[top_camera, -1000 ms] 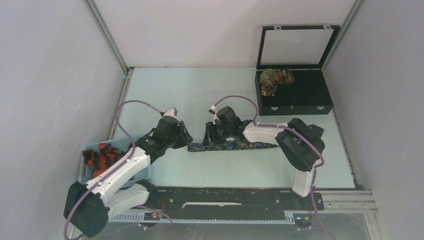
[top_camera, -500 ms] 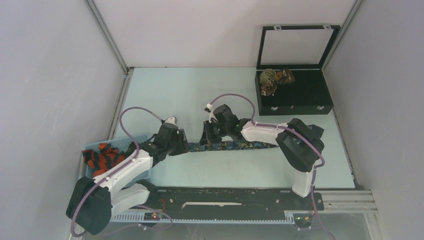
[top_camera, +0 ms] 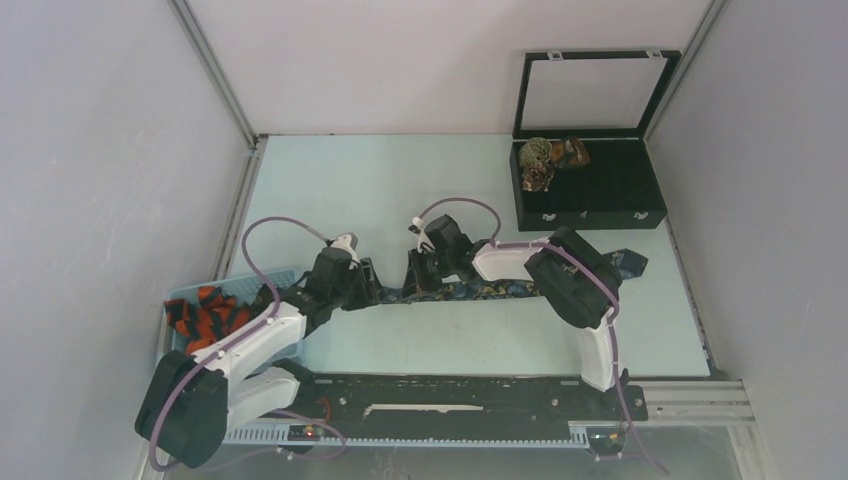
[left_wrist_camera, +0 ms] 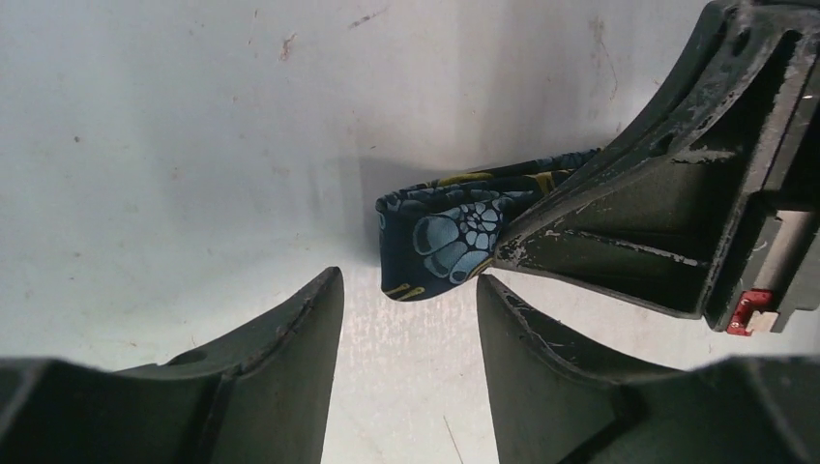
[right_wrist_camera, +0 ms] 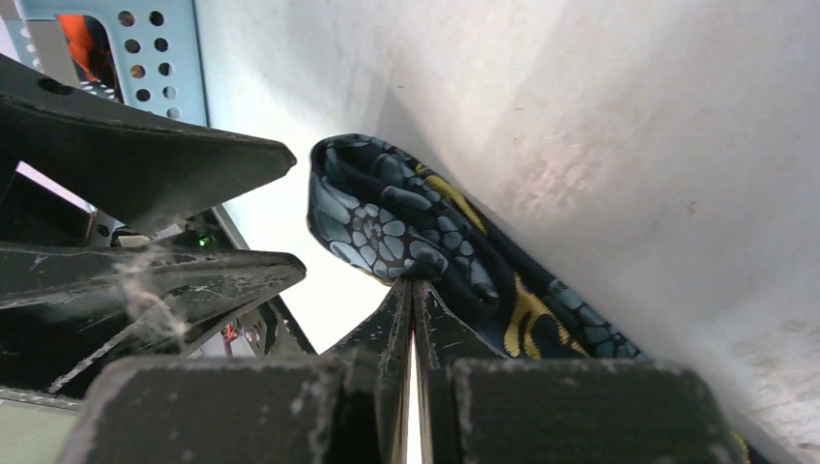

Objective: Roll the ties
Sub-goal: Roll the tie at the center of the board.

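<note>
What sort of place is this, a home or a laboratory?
Probably a robot laboratory cell: metal framing and plain panels enclose a table, with a left arm and right arm bolted at its near edge.

We list the navy tie: from above, its left end is lost beneath the left gripper and right gripper, another stretch under the right arm; the right wrist view cuts it at the lower edge; rolled ties in the black box: too small for us to count; orange-and-black ties, blue basket: partly behind the left arm.
</note>
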{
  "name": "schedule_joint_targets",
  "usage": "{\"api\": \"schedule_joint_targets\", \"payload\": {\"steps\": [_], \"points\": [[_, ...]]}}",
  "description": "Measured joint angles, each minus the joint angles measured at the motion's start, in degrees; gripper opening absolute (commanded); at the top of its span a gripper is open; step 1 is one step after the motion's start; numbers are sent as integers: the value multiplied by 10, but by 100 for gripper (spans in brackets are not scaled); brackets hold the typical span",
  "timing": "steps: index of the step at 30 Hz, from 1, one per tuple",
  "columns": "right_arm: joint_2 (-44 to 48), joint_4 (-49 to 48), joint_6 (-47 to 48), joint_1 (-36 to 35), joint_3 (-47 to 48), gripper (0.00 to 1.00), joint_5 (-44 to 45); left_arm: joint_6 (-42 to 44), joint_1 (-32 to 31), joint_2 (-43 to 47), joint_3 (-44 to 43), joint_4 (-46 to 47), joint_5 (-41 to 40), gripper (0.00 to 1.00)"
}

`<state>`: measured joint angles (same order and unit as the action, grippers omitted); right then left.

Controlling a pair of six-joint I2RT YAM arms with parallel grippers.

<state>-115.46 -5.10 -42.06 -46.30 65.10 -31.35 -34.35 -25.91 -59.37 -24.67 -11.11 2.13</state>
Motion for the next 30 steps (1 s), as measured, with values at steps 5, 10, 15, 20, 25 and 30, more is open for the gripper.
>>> {"api": "schedule_joint_targets", "payload": {"steps": [5, 10, 15, 20, 25, 30], "points": [[-17, -7, -4, 9, 1, 4, -16, 5, 15, -33, 5, 29, 26, 55], [-23, -12, -9, 12, 3, 3, -28, 13, 24, -67, 6, 50, 43, 52], [-28, -15, -11, 16, 4, 2, -38, 19, 27, -86, 6, 69, 58, 51], [-29, -15, -11, 17, 4, 2, -41, 19, 29, -99, 6, 83, 66, 45], [-31, -17, -12, 19, 5, 1, -45, 13, 29, -120, 5, 110, 72, 35], [-35, -22, -16, 21, 7, 1, -50, 5, 31, -148, 3, 145, 82, 6]]}}
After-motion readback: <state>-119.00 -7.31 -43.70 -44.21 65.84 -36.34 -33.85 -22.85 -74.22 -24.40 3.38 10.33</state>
